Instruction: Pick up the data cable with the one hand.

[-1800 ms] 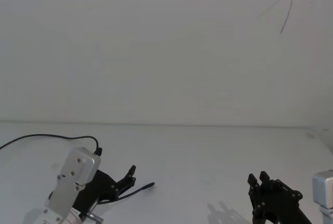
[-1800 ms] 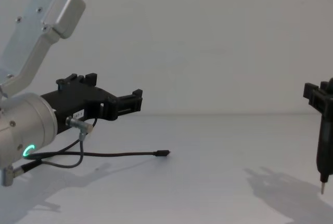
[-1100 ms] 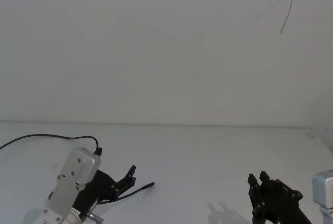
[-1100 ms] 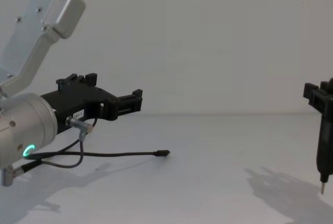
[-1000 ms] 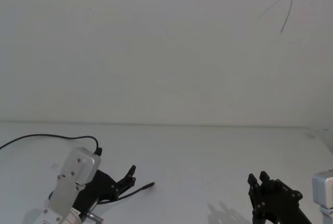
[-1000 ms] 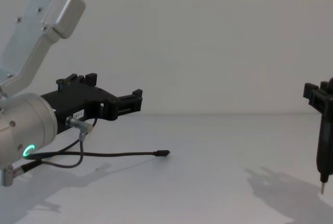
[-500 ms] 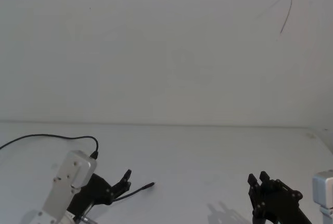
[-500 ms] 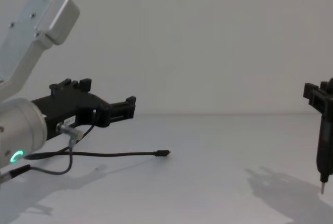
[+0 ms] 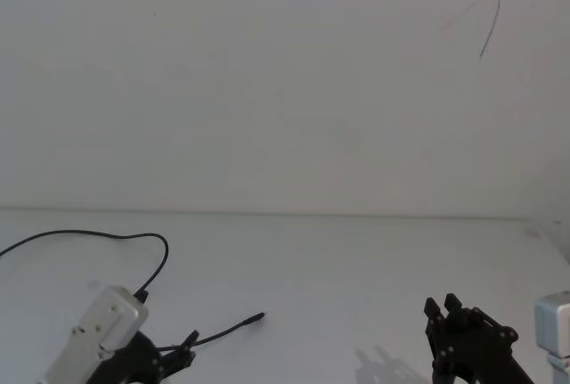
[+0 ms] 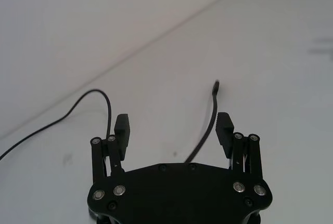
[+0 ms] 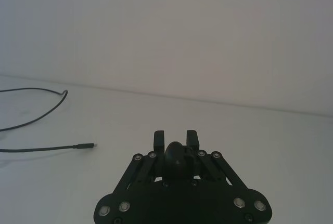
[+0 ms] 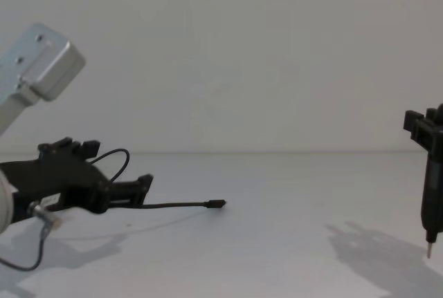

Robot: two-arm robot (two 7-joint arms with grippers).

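Two black grippers are built of hinged linkage plates dotted with small silver screws. The left gripper [image 10: 173, 122] has flat, square-tipped fingers [image 10: 122, 123], a boxy silver-grey arm link [image 12: 41, 59] and a silver barrel connector [image 12: 43, 209]. The right gripper [image 11: 176, 136] bears a dark pen-shaped tool [image 12: 430, 194].

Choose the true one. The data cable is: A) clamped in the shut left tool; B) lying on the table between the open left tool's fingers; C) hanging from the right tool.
B: the left wrist view shows the data cable running on the table between the left tool's spread fingers, unclamped.
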